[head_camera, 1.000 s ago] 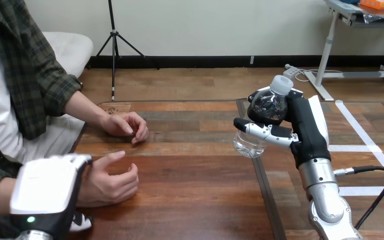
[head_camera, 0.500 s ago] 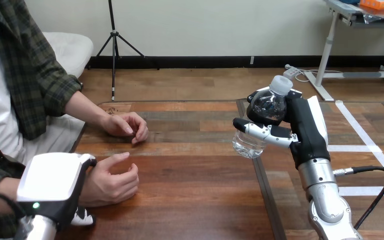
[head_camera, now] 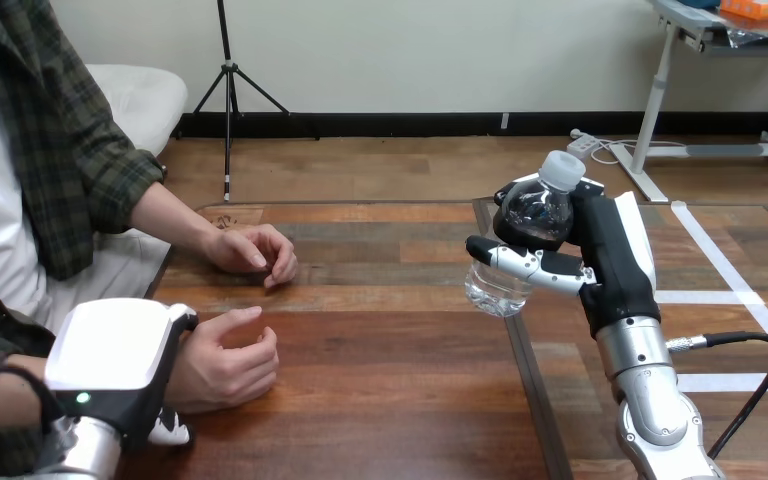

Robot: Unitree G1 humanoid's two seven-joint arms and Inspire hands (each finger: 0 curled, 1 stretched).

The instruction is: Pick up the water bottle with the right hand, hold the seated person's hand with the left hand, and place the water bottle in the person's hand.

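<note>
Water bottle [head_camera: 535, 215], one, tilted, clasped by right hand [head_camera: 605, 255] above wooden table [head_camera: 390, 380], left hand [head_camera: 115, 355] over nearer person's hand [head_camera: 225, 365] of two, seemingly touching, hold unclear

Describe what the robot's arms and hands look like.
The left hand is black with a broad white back shell and a small green light by its wrist, on a silver forearm. The right hand is black with a white shell, black-and-white fingers and a jointed silver forearm.
</note>
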